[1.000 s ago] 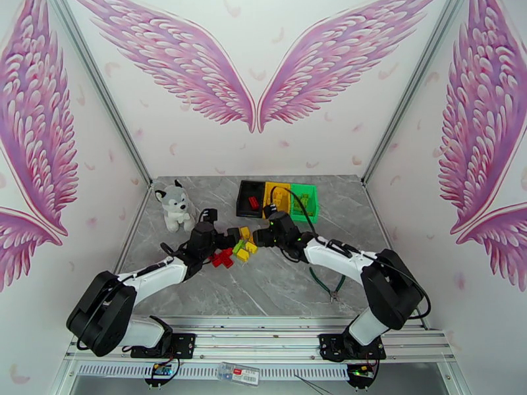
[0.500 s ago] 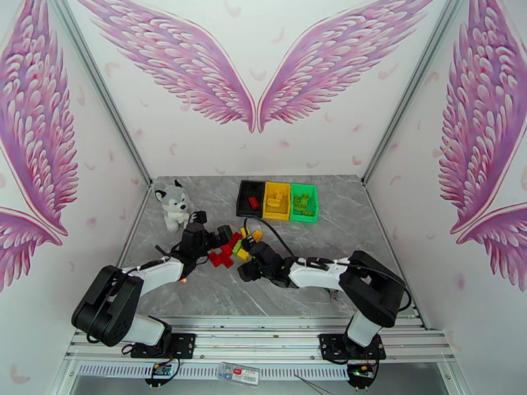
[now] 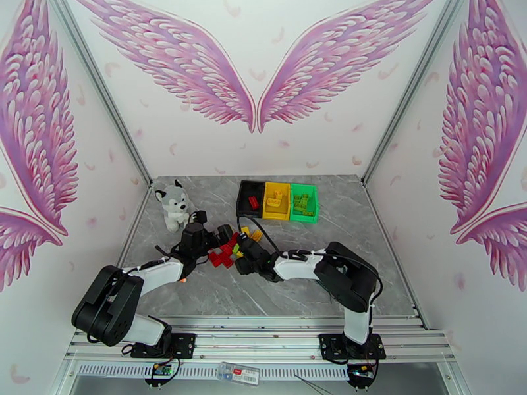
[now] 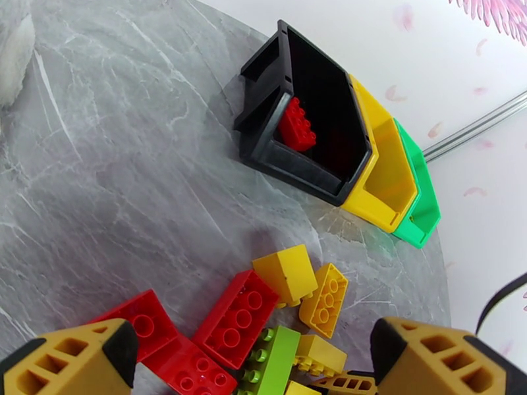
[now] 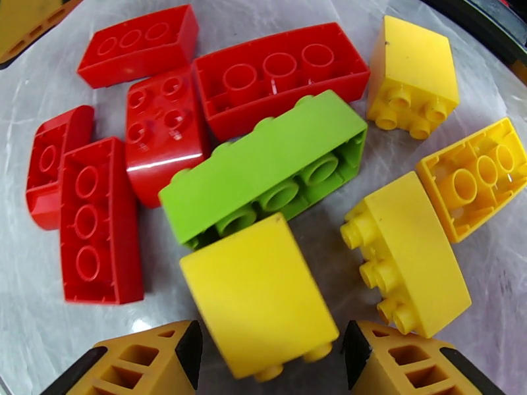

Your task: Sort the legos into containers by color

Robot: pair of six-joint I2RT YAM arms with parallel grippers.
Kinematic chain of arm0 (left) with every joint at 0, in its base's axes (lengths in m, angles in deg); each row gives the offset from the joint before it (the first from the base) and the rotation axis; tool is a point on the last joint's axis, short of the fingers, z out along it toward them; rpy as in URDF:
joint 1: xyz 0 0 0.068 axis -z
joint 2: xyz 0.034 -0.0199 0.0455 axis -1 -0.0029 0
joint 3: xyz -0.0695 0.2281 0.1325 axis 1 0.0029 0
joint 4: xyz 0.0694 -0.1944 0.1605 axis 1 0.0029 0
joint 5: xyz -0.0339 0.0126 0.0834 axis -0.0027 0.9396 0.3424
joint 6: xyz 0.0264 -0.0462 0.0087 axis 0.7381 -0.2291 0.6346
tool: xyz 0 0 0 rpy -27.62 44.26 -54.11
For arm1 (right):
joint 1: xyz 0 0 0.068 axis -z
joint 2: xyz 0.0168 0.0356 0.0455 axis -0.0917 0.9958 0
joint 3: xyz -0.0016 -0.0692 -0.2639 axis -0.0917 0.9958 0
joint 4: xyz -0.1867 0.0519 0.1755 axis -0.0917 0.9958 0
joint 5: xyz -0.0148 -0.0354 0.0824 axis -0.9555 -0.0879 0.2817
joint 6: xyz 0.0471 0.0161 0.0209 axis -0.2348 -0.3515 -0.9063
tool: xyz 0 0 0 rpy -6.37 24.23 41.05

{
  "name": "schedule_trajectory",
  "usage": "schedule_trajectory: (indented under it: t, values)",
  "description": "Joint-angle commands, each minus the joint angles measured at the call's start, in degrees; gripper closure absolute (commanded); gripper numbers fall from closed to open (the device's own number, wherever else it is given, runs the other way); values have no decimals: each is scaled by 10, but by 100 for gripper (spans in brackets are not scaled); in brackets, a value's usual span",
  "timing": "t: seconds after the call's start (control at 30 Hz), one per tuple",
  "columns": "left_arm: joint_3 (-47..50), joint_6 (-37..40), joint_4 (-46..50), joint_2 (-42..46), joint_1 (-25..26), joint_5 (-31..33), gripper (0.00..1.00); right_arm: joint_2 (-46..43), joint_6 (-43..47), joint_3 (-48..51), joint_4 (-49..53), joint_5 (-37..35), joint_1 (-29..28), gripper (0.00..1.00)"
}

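Right gripper (image 5: 267, 353) is lowered with jaws wide around a yellow brick (image 5: 258, 303), not yet closed. Left gripper (image 4: 253, 363) is held wide over the pile. Bins (image 3: 277, 200) are placed at twelve o'clock. A green brick (image 5: 263, 167) touching at twelve could be dragged along when the jaws close.

No text, label, brand or number can be read on anything here.
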Motion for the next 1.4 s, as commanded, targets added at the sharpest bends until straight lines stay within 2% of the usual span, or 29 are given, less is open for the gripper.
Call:
schedule_trajectory:
  t: [0.0, 0.13, 0.4, 0.57, 0.8, 0.97, 1.1, 1.2, 1.37]
  values:
    - [6, -4, -7, 1, -3, -9, 1, 21, 5, -34, 30, -18, 12, 35]
    - [5, -4, -7, -1, -3, -10, 1, 34, 7, -56, 41, -18, 19, 36]
    - [5, -4, -7, 0, -3, -11, 1, 28, 9, -60, 40, 3, 21, 52]
    - [3, 0, -8, -1, -2, -15, 1, -9, 2, -30, 27, 12, 20, 65]
    - [-6, 11, -2, -8, 18, -16, 1, -85, -18, 24, 14, 17, 39, 71]
    - [-43, 36, 22, -37, 60, -18, 1, -125, -50, 41, 19, 32, 93, 72]
    - [-77, 65, 50, -58, 100, -11, 1, -135, -78, 29, 28, 49, 161, 74]
    - [-101, 98, 82, -59, 132, 15, 2, -126, -87, -5, 43, 58, 210, 74]
    - [-121, 151, 126, -35, 177, 78, 2, -83, -79, -113, 98, 58, 258, 72]
